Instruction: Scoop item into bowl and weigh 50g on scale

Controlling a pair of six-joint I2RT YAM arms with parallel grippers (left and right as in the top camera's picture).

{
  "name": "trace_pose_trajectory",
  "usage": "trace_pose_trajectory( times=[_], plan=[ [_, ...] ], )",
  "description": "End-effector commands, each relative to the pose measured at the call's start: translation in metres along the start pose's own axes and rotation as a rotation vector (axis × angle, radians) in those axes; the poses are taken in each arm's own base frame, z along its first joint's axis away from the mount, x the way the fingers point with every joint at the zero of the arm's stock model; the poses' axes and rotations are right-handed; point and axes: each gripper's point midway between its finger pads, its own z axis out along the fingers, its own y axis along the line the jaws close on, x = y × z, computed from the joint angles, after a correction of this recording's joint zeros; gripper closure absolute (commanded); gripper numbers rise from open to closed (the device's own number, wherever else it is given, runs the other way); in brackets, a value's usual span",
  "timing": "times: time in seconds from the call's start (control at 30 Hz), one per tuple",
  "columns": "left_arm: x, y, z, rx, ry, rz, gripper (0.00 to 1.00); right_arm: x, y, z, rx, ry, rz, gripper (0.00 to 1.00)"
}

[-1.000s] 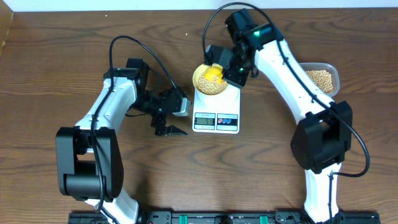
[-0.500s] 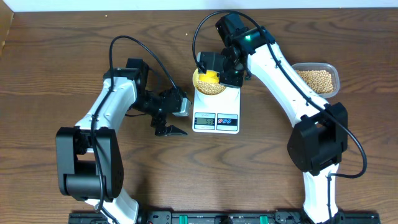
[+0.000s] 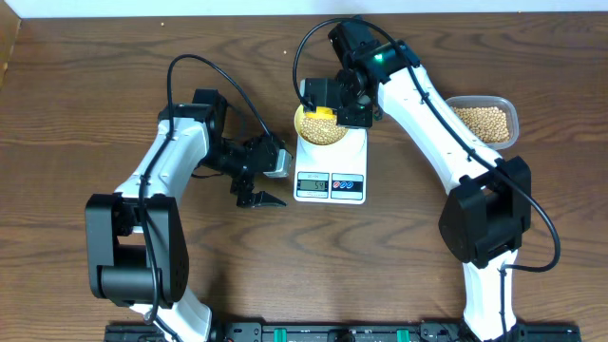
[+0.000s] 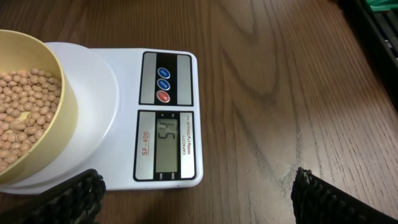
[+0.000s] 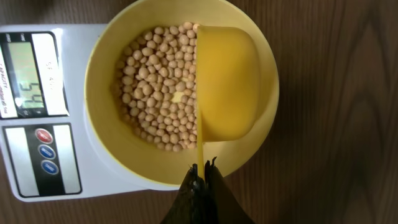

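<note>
The pale-yellow bowl [image 3: 321,126] stands on the white scale [image 3: 331,182], holding a layer of tan beans [image 5: 152,87]. In the right wrist view a yellow scoop [image 5: 227,81] hangs tipped on its side over the right half of the bowl [image 5: 109,134]. My right gripper [image 5: 200,173] is shut on its thin handle. The scale's display [image 4: 166,140] shows digits that look like 54. Left of the scale, low over the table, my left gripper [image 4: 196,188] is open with nothing between its fingers. The bowl [image 4: 65,121] shows at that view's left edge.
A clear plastic tub [image 3: 486,121] of more beans sits at the back right, beside the right arm. Black cables loop above both arms. The scale's coloured buttons [image 4: 163,82] face the front of the table.
My right gripper has shifted a little toward the back over the bowl with the scoop, and is still moving slowly. The left arm has not moved.
</note>
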Motion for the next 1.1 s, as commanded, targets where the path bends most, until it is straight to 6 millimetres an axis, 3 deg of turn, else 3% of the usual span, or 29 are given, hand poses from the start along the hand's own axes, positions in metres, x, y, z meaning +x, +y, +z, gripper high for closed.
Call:
trace_pose_trajectory(
  times=[0.0,0.37,0.63,0.83,1.07],
  plan=[
    [0.000,-0.003,-0.001,0.002,0.002,0.011,0.02,0.002,-0.004,-0.004,0.026,0.017,-0.035,0.99],
    [0.000,-0.003,-0.001,0.002,0.002,0.011,0.02,0.017,0.013,0.021,-0.023,0.054,-0.036,0.99],
    [0.000,-0.003,-0.001,0.002,0.002,0.011,0.02,0.027,0.025,0.021,-0.067,0.102,-0.033,0.99],
    [0.000,-0.003,-0.001,0.002,0.002,0.011,0.02,0.018,0.035,0.019,-0.118,0.048,-0.024,0.99],
    [0.000,-0.003,-0.001,0.002,0.002,0.011,0.02,0.008,0.031,0.013,-0.132,-0.022,0.075,0.99]
  ],
)
